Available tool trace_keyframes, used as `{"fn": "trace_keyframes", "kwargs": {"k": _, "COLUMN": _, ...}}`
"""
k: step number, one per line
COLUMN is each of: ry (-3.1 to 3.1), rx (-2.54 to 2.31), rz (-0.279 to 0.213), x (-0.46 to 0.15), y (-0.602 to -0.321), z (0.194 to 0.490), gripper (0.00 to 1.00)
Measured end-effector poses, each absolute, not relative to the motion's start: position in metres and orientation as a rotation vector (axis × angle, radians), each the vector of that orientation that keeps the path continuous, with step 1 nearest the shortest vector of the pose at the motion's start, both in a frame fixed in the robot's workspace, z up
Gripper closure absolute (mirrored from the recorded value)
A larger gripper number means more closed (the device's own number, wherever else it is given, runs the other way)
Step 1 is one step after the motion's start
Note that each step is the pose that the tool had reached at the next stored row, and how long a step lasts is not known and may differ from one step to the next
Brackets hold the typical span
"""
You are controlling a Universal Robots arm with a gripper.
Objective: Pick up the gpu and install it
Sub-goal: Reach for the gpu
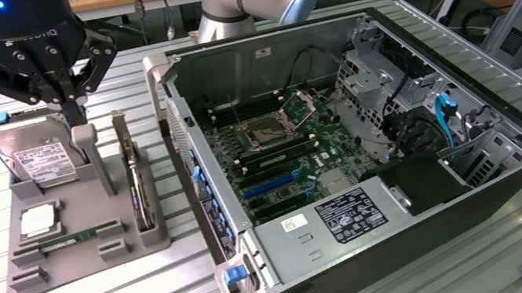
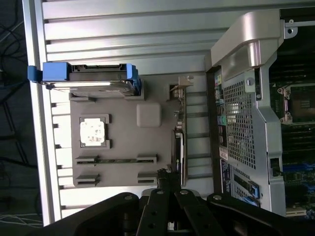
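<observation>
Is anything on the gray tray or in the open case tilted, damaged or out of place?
Nothing stands out. The gpu stands on edge in its slot on the gray tray, the hard drive sits in its holder, the processor and memory stick lie in their recesses. The computer case shows no damage.

The exterior view sits high, angled down into the computer case [image 1: 246, 57]. The wrist view faces straight down beside the case. Both share the neighbouring tray [image 2: 125, 132].

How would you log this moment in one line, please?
gripper: shut, above tray | gpu: on edge in tray slot, not gripped | computer case: open
</observation>
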State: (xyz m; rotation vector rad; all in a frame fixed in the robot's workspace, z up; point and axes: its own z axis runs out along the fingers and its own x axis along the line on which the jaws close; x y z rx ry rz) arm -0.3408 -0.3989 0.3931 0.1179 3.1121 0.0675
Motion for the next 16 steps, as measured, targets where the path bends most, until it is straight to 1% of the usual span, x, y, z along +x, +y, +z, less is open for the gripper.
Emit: {"fn": "trace_keyframes", "kwargs": {"k": 16, "ry": 3.112, "rx": 0.118, "rz": 0.068, "x": -0.36, "y": -0.399, "z": 0.393, "gripper": 0.89}}
